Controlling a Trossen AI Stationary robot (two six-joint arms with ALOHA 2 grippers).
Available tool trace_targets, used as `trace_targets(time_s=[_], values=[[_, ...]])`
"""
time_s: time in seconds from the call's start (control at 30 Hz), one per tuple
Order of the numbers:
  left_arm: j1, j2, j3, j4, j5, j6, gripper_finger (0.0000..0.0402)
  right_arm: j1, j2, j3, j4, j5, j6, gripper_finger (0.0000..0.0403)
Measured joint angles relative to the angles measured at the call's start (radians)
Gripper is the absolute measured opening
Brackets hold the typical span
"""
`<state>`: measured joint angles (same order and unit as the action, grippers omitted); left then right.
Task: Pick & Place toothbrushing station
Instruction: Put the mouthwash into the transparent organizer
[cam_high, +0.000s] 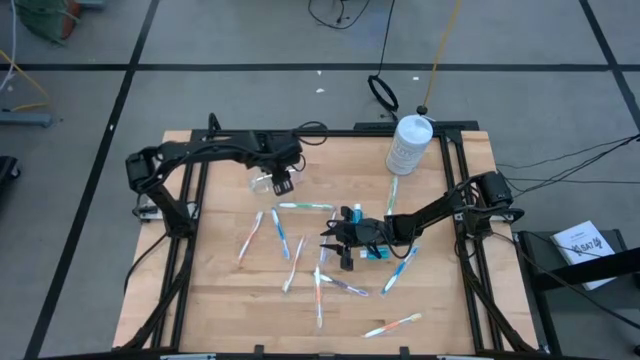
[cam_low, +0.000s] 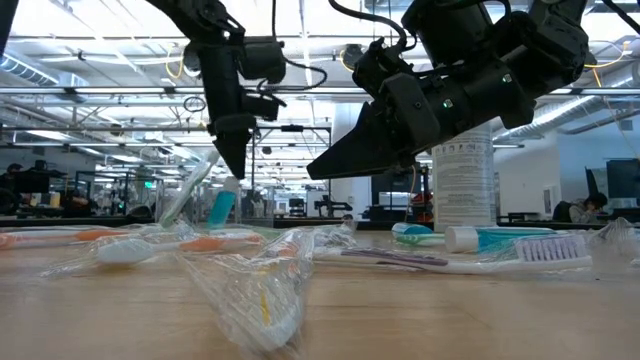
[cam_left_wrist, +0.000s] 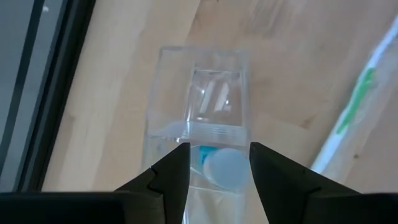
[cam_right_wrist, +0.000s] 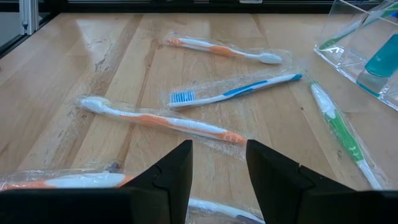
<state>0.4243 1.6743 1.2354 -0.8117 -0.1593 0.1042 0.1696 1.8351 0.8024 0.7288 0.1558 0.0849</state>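
Observation:
The clear plastic cup (cam_high: 263, 183) stands at the table's far left. It holds a green toothbrush (cam_right_wrist: 348, 31) leaning on its rim and a teal toothpaste tube (cam_left_wrist: 219, 168). My left gripper (cam_left_wrist: 219, 163) points down right over the cup, open, its fingers on either side of the tube's white cap; I cannot tell whether they touch it. My right gripper (cam_right_wrist: 217, 163) is open and empty, low over mid-table (cam_high: 335, 240), pointing toward the table's left edge. Wrapped toothbrushes lie flat before it: an orange one (cam_right_wrist: 161, 121), a blue one (cam_right_wrist: 236, 90), a green one (cam_right_wrist: 339, 127).
The large white bottle (cam_high: 408, 143) stands at the far right. Several more wrapped toothbrushes lie around mid-table and near the front edge (cam_high: 392, 325). Teal tubes (cam_high: 375, 252) lie beside my right arm. Bare wood shows at the front left (cam_high: 200, 310).

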Motion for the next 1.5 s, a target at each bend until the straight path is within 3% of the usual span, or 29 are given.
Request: trace_targets(time_s=[0.83,1.5], values=[[0.003,0.019,-0.001,-0.113,-0.252,0.035,0.0173,0.000,0.000,0.000,0.000,0.000,0.000,0.0141],[0.067,0.018,-0.001,-0.129,-0.298,0.029,0.0173,0.000,0.000,0.000,0.000,0.000,0.000,0.0141]])
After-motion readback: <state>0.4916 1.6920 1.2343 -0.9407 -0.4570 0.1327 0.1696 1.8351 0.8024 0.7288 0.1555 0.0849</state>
